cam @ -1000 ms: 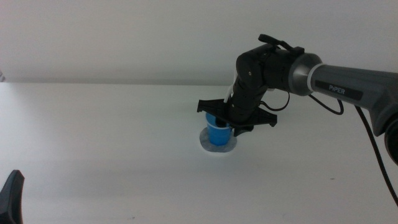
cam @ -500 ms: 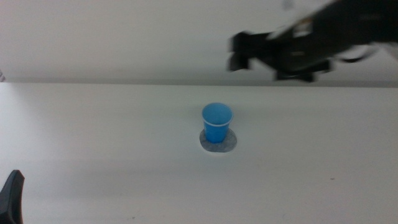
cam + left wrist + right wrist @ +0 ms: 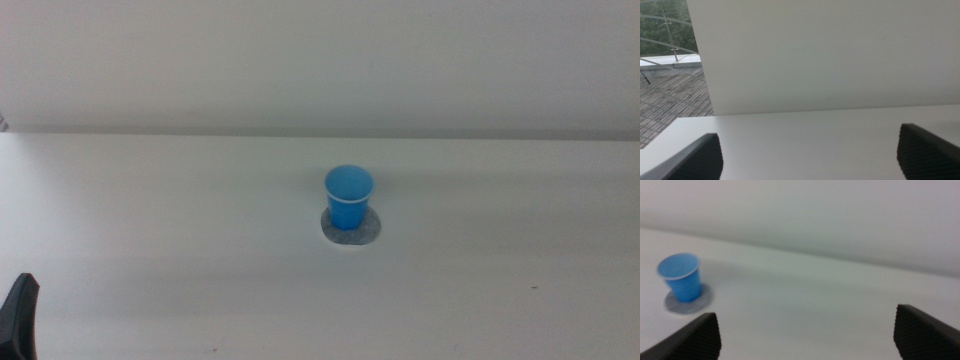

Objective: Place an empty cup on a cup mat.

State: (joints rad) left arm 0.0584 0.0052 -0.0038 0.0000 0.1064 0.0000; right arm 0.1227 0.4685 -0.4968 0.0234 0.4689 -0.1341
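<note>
cup stands on the mat, both arms away

the cup [image 3: 348,198] stands upright on the cup mat [image 3: 367,232], near the middle of the white table [image 3: 150,220]. it sits a little toward the far left part of the mat, so more of the grey disc shows on the near right side. inside the cup i see only blue; it looks empty.

the right gripper [image 3: 805,332] is well apart from the cup, its jaws are spread wide and hold nothing. from its camera the cup [image 3: 682,276] and the mat [image 3: 702,300] are off to one side. the left gripper [image 3: 810,152] waits at the near left corner of the table, also spread wide and empty.

i think the task is done here. the risk is small: the cup is light and not centred, so a push on the table or an arm passing low over it could tip it or slide it off the mat.

around the cup there is only the plain wall [image 3: 300,60] behind the table. nothing stands near it, and nothing blocks the way.
</note>
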